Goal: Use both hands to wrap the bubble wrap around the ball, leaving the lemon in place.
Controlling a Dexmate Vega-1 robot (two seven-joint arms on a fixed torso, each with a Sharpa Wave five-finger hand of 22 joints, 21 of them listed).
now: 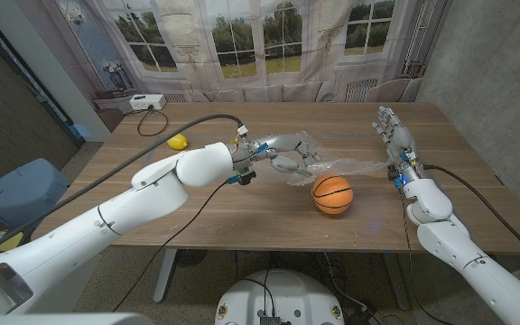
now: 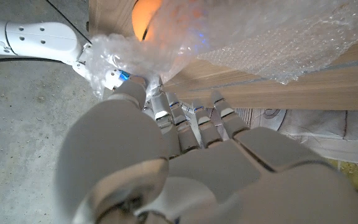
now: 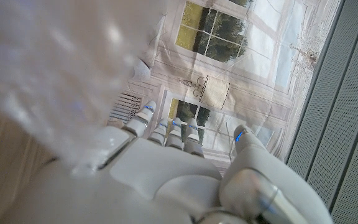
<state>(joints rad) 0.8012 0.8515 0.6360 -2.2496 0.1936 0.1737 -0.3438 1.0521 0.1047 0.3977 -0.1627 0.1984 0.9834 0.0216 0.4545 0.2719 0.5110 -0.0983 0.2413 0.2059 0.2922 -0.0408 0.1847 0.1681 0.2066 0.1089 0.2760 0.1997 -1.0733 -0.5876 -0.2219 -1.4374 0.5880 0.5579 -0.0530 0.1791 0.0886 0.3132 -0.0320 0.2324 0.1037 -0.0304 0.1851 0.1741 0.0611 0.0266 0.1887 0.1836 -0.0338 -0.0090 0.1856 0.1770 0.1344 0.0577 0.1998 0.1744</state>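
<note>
At centre frame in the head view, the left hand (image 1: pixel 283 155) is gripping one end of the bubble wrap (image 1: pixel 341 166), which is stretching across the table (image 1: pixel 242 212) toward the right hand (image 1: pixel 397 144) at right; that hand's fingers are pointing up and apart, and they are not pinching the sheet. The ball (image 1: pixel 332 195) is sitting just below the wrap, uncovered, so wrapping appears barely begun. The lemon (image 1: pixel 178 142) is lying untouched at upper left.

Left wrist view: fingers are clamping crumpled wrap, ball at top.

Right wrist view: blurred wrap is hanging at upper left beside spread fingers.
</note>
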